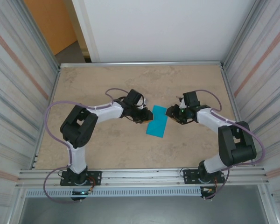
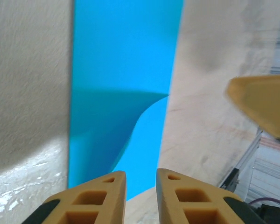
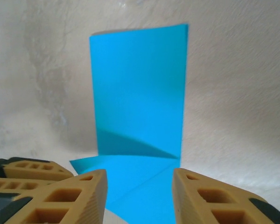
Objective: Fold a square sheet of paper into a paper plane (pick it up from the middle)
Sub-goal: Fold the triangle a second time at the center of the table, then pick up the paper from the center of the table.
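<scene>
Beige, stone-look table (image 1: 107, 149) takes up most of the top view, with ridged metal walls (image 1: 18, 93) on both sides and a white wall (image 1: 168, 28) at the back. Two white and black arms stand at the near edge. The left arm (image 1: 79, 126) bends up and reaches in toward the middle. The right arm (image 1: 233, 140) does the same from the other side, so the two ends point at each other.

Between them, near the middle of the table, lies the square sheet of paper (image 1: 157, 122). It is bright teal-blue. It is folded into a narrower, long shape and sits a bit slanted. In both wrist views one part of it lifts a little along a crease and throws a dark shadow on the blue under it.

The left gripper (image 1: 142, 116) is just beside the paper's left edge. Its yellow fingers (image 2: 98, 196) have only a thin gap, and nothing is pinched in that gap. The right gripper (image 1: 175, 114) is just beside the paper's right edge. Its yellow fingers (image 3: 84, 191) stand wider apart, with the blue paper lying under the gap, and they are not squeezing it
</scene>
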Robot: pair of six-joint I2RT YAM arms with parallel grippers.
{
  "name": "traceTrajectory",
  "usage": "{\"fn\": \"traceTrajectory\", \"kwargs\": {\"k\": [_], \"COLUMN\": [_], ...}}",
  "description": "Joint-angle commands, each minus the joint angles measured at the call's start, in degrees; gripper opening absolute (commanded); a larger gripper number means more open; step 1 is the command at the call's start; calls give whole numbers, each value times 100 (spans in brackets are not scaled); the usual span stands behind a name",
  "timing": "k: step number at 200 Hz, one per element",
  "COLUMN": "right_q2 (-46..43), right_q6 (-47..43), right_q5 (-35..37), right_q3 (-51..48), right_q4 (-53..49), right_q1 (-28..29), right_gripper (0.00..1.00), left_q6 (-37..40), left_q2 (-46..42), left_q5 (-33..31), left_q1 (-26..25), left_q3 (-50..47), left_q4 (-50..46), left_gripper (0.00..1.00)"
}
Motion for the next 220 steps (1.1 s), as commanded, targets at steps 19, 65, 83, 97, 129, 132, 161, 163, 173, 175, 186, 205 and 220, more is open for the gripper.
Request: {"fn": "traceTrajectory", "kwargs": {"k": [19,65,83,97,129,132,161,163,173,175,186,205,220], "right_q2": [-50,265,338,380,569,584,768,779,827,836,889,978,1045], "right_q6": [968,1497,1561,1592,1606,1610,1601,1601,1597,1594,1584,1558,1549], "right_q5": [-37,109,118,154,127,117,38,34,18,20,29,24,29], "right_q3": [-127,-188,-204,-201,-197,-197,-164,-162,-157,-149,-130,-114,-89], "right_q4": [-42,237,290,282,332,347,443,448,467,467,467,446,407], "right_q1": [576,950,987,997,1007,1007,1006,1005,1007,1005,1005,998,987], "right_gripper": [43,43,43,42,41,40,36,36,35,35,34,34,33], "left_q6": [-87,-128,-112,-75,-90,-89,-43,-45,-42,-45,-40,-59,-70], "left_q2": [-66,218,278,307,298,286,145,139,85,71,18,-104,-192], "left_q5": [178,270,298,269,260,256,163,156,152,153,174,212,220], "left_q1": [86,92,102,110,142,151,180,180,184,181,188,181,172], "left_q3": [-147,-124,-141,-131,-201,-208,-280,-287,-317,-320,-354,-468,-562], "left_q4": [706,904,936,909,951,950,935,937,963,966,1006,1142,1227], "left_gripper": [26,26,26,26,26,26,25,25,23,23,22,19,18]}}
